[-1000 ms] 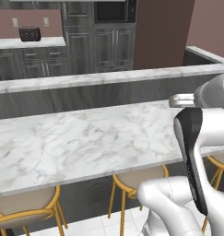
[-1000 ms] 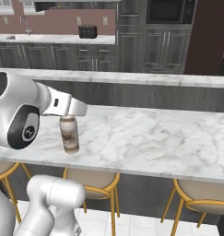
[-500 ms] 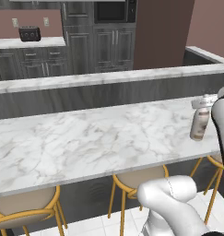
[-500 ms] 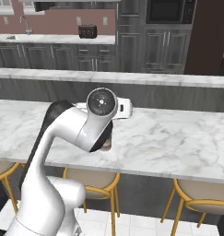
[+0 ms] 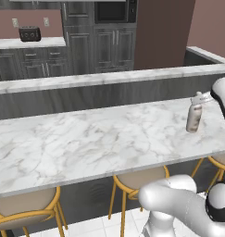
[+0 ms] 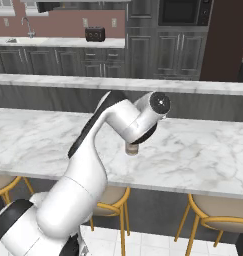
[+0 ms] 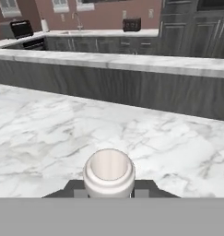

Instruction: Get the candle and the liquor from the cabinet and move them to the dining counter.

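The liquor (image 5: 194, 115) is a cream-white bottle with a brownish band, upright at the right end of the dining counter (image 5: 86, 139). My gripper (image 5: 200, 98) is shut on its neck from the right. In the hand view the bottle's round top (image 7: 109, 167) sits between my gripper's (image 7: 109, 186) dark fingers, with the marble top (image 7: 49, 124) beyond it. From the right base view my arm hides most of the bottle, whose base (image 6: 131, 149) is at or just above the counter (image 6: 203, 150); I cannot tell which. The candle and the cabinet are out of view.
A raised marble ledge (image 5: 109, 76) runs along the counter's far side. Gold-legged stools (image 5: 26, 213) (image 6: 218, 207) stand under the near edge. Dark cupboards, a toaster (image 5: 29, 33) and a worktop with a sink (image 6: 13, 40) line the back wall.
My arm has swung round and carried the bottle rightwards over the counter in the right base view. The grip on its neck has stayed the same.
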Motion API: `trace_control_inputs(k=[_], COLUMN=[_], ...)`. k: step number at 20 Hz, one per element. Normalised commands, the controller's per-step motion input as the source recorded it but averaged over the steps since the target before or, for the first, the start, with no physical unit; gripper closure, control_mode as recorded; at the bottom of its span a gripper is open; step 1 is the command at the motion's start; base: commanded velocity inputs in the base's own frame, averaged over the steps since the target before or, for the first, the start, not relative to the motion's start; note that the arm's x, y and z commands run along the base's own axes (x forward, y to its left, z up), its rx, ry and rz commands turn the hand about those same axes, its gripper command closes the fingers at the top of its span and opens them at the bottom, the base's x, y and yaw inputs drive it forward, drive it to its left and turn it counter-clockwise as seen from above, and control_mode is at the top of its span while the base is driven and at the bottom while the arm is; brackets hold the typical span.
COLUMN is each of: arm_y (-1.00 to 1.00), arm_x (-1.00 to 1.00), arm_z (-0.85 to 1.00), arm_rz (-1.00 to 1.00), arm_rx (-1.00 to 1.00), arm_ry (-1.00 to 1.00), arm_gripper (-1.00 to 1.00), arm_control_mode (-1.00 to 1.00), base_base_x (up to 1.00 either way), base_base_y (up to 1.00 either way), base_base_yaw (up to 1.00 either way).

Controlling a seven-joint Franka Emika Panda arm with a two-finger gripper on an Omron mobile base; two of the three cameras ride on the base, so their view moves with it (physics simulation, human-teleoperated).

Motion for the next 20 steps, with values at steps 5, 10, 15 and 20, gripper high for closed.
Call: trace_control_inputs(k=[5, 10, 15, 20], arm_y=[-0.12, -0.09, -0.01, -0.01], arm_x=[0.94, 0.8, 0.68, 0.4], arm_z=[-0.02, -0.1, -0.37, -0.64], arm_rz=[0.0, 0.0, 0.0, 0.04], arm_rx=[0.0, 0.0, 0.0, 0.0], arm_ry=[0.09, 0.0, 0.0, 0.0], arm_gripper=[1.0, 1.0, 1.0, 1.0], arm_control_mode=[-1.0, -1.0, -1.0, -1.0], base_base_x=[0.0, 0.0, 0.0, 0.0], base_base_y=[0.0, 0.0, 0.0, 0.0], base_base_yaw=[0.0, 0.0, 0.0, 0.0])
